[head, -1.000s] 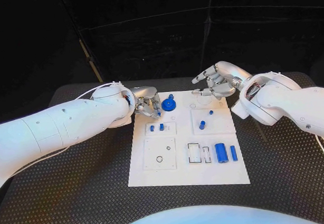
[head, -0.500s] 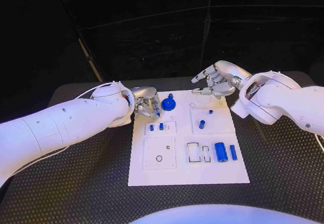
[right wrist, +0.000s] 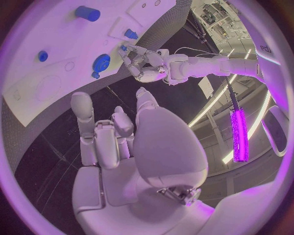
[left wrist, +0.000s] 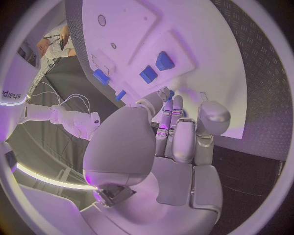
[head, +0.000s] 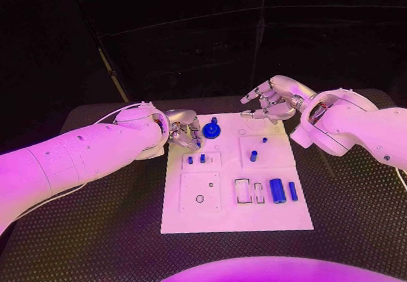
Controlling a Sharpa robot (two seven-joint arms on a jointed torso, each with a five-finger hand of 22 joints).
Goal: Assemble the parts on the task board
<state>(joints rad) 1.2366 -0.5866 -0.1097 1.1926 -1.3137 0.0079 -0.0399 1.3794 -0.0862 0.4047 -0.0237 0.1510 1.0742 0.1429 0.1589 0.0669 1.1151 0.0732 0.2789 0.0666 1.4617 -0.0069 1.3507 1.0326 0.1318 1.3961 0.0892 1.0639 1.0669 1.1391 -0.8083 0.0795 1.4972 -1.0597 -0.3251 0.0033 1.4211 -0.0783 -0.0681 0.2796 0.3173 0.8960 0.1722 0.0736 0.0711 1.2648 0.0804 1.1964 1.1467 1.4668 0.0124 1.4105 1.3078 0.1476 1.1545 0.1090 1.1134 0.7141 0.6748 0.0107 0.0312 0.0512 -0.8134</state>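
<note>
Left hand (head: 186,136) sits at the far-left corner of the white rectangular task board (head: 201,224), fingers curled toward a small blue piece (head: 196,140) at their tips; can't tell whether it's pinched or just touched. Right hand (head: 272,103) hovers above the far-right corner, fingers spread & partly bent, holding nothing. Progress, judged from the layout: early-to-mid. Round blue gear-like disc w/ knob (head: 211,131) sits at the board's far edge just beside the left hand; two short blue pegs (head: 196,159) stand in the left recessed plate, one blue peg (head: 254,156) plus a tiny blue stud (head: 264,140) in the right plate. Nr the right edge a fat blue cylinder (head: 278,192) & a thin blue bar (head: 292,192) lie flat, apparently not yet seated; rectangular slots (head: 244,191) beside them & the round hole (head: 200,198) in the lower-left plate look unfilled. Obstacles: gear disc crowds the left fingers; black textured table (head: 97,243) surrounds the board; white cable (head: 115,114) runs along the left arm.
</note>
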